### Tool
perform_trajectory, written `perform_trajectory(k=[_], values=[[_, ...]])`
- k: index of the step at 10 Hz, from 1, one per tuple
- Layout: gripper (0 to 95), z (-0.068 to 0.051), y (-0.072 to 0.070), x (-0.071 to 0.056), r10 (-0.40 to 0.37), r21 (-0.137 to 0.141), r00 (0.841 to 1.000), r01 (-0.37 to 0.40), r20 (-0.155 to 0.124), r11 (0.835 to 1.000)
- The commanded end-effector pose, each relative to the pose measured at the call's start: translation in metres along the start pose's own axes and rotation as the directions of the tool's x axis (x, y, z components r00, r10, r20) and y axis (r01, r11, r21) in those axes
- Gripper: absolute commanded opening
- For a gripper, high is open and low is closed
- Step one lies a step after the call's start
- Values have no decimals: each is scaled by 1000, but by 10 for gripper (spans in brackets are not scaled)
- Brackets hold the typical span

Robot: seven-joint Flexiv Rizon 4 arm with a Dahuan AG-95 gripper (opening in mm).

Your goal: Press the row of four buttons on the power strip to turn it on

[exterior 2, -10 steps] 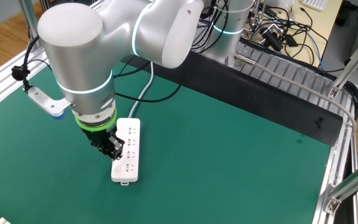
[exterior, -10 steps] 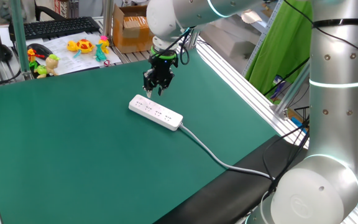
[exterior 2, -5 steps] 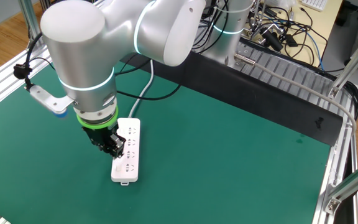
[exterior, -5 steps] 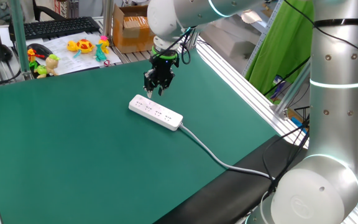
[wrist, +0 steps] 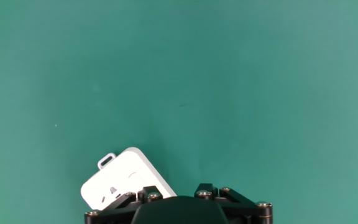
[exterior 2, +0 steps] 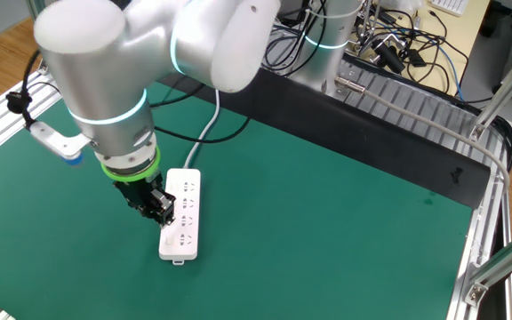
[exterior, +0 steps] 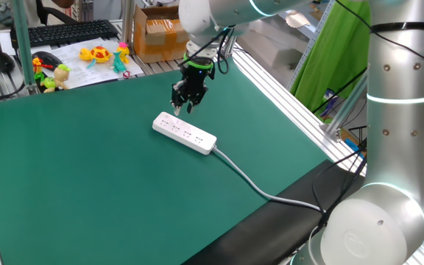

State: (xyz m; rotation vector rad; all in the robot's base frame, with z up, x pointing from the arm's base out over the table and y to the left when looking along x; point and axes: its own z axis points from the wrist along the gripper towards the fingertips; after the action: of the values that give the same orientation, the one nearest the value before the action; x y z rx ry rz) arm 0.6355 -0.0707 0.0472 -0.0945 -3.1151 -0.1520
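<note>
Black two-finger gripper (exterior: 183, 109) above the long flat white plastic power strip (exterior: 185, 133).
It hangs over the strip's cable-free end on the green desk (exterior: 87, 184); whether the fingers are open is unclear.

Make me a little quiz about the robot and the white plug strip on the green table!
1. True or false: the gripper is holding the power strip up in the air.
2. Which end of the power strip does the gripper hang over? A) the end with the cable B) the end without the cable
3. Fill in: the power strip lies flat on the ____ mat.

Key: 1 false, it lies on the mat, with nothing in the gripper. 2 B. 3 green.
</note>
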Motion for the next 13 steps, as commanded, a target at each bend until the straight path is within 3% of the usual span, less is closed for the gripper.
perform_trajectory(k=[1, 2, 5, 7, 11, 13], values=[[190, -9, 0, 3, 11, 27, 1000, -11, -3, 1000], [190, -26, -2, 7, 26, 36, 1000, -26, -1, 999], [190, -61, -4, 20, 29, 52, 999, -29, -14, 998], [190, -72, -3, 26, 40, 57, 999, -39, -15, 998], [190, -82, 2, 32, 70, 65, 998, -69, -1, 995], [190, -87, 5, 36, 89, 68, 996, -88, -9, 994]])
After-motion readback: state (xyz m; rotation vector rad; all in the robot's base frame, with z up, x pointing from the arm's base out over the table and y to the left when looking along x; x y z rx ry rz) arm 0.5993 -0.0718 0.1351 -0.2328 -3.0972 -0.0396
